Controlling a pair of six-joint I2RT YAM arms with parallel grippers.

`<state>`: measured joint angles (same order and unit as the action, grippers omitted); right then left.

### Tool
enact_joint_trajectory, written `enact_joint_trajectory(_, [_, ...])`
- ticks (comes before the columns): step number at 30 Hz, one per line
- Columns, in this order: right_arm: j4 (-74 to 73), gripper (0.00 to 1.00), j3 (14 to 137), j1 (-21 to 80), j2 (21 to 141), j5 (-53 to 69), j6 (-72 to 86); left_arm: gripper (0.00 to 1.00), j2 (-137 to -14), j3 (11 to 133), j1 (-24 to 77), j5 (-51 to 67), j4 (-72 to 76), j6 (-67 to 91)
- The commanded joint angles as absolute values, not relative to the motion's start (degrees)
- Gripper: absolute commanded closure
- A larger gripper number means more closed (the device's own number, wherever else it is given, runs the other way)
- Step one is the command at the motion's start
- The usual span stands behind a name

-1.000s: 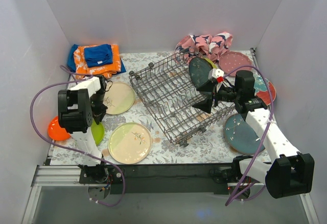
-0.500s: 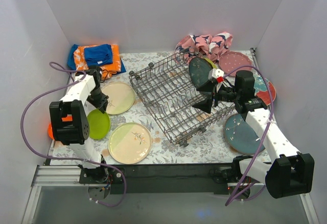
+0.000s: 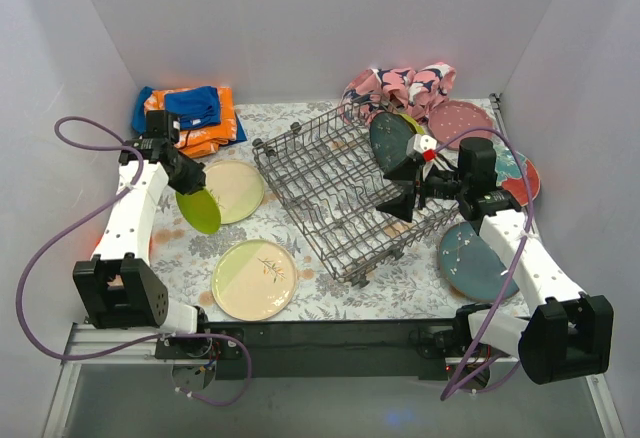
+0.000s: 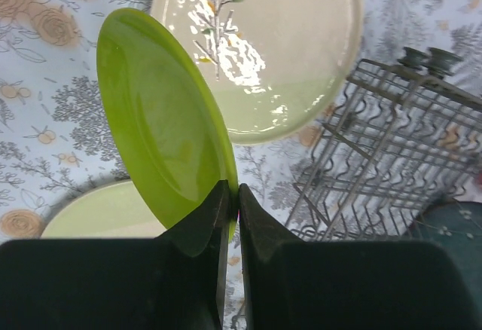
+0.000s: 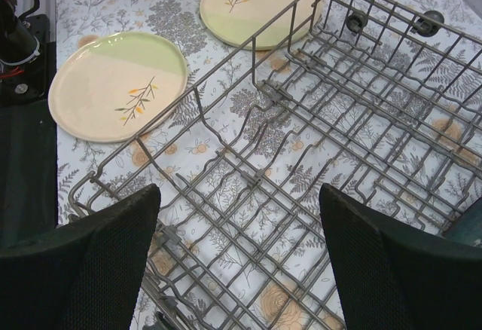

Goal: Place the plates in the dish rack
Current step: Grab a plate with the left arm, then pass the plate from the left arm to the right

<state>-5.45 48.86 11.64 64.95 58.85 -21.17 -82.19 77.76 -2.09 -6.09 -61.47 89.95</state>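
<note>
Lime plate (image 4: 162, 142), rim between left tool (image 4: 233, 189) tips

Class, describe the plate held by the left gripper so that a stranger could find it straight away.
Start at the grey dish rack in the middle of the table and look left to two cream plates lying flat. Over them the left gripper is shut on the rim of the plate. It alone is plain lime green and held tilted on edge.
</note>
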Motion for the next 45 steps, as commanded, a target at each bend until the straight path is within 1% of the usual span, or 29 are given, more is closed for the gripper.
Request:
enact_joint_trajectory(1, [-6.3, 0.09, 50.9, 11.5, 66.0, 59.6, -22.0, 1.0, -77.8, 80.2, -2.1, -0.1, -57.9, 90.1])
enact_joint_trajectory(5, [-10.9, 0.09, 53.6, 11.6, 66.5, 57.9, -25.0, 1.0, -74.8, 80.0, -2.1, 5.4, -52.9, 86.8])
enact_joint_trajectory(12, [-25.5, 0.1, 62.5, 12.2, 69.4, 55.5, -32.4, 1.0, -73.5, 80.3, -2.0, 14.1, -48.1, 81.2])
enact_joint_trajectory(15, [-29.0, 0.1, 66.4, 14.3, 70.5, 52.7, -34.1, 1.0, -73.6, 80.9, -1.6, 17.2, -46.5, 82.3])
enact_joint_trajectory(19, [-32.2, 0.09, 71.3, 18.4, 72.6, 46.2, -35.0, 1.0, -74.0, 82.4, -0.8, 22.1, -44.1, 85.5])
enact_joint_trajectory(23, [-34.0, 0.09, 76.2, 23.7, 74.7, 39.5, -34.6, 1.0, -74.4, 84.4, 2.5, 25.4, -40.6, 91.6])
enact_joint_trajectory(29, [-33.0, 0.09, 82.3, 33.1, 77.9, 24.8, -32.4, 1.0, -75.7, 84.1, 7.7, 25.9, -32.9, 102.3])
enact_joint_trajectory(33, [-30.3, 0.07, 85.3, 38.1, 79.5, 17.8, -30.3, 1.0, -78.6, 86.0, 13.1, 22.3, -30.3, 109.5])
enact_joint_trajectory(36, [-25.2, 0.06, 84.6, 42.2, 79.4, 12.2, -29.1, 1.0, -81.4, 87.7, 16.8, 19.7, -29.4, 113.1])
enact_joint_trajectory(37, [-23.5, 0.03, 83.3, 43.2, 79.2, 8.0, -28.7, 1.0, -82.8, 88.1, 17.5, 19.2, -29.4, 115.6])
enact_joint_trajectory(38, [-20.0, 0.03, 82.5, 45.2, 79.2, 5.9, -28.1, 1.0, -83.4, 88.9, 18.2, 18.2, -29.4, 116.7])
enact_joint_trajectory(39, [-18.0, 0.02, 81.7, 46.2, 78.9, 1.3, -27.8, 1.0, -83.9, 89.2, 18.9, 17.7, -29.4, 117.7])
enact_joint_trajectory(42, [-11.0, 0.02, 78.3, 49.1, 78.5, -8.1, -26.6, 1.0, -85.4, 90.0, 20.8, 15.7, -29.4, 121.3])
enact_joint_trajectory(45, [-5.6, 0.02, 75.3, 50.3, 78.7, -13.5, -25.8, 1.0, -85.9, 90.3, 21.7, 14.8, -29.3, 123.3])
